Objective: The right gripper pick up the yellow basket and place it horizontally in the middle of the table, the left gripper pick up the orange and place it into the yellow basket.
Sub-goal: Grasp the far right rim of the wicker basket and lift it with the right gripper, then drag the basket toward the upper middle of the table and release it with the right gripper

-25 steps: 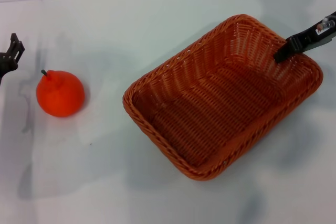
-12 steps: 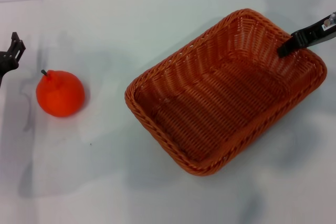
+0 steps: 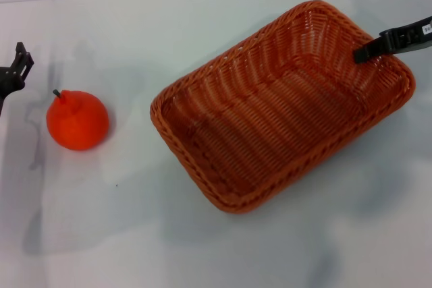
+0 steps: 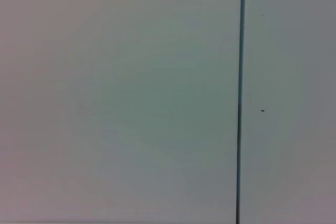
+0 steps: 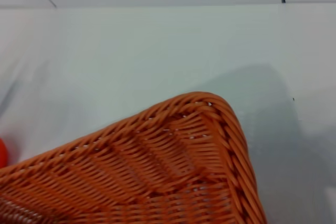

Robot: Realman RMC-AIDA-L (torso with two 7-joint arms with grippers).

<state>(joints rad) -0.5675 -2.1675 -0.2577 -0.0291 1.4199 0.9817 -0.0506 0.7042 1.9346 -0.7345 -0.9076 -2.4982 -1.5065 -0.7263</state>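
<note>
Lying askew, the yellow basket [image 3: 283, 106] looks orange-brown, woven.

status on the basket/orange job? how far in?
Nothing finished yet. In hand: the right claw is shut on the far right rim of the yellow basket, which sits diagonally, right of the middle of the table. Left: set it horizontally in the middle, then the orange, untouched on the left; the left claw waits at the table's left edge.
</note>
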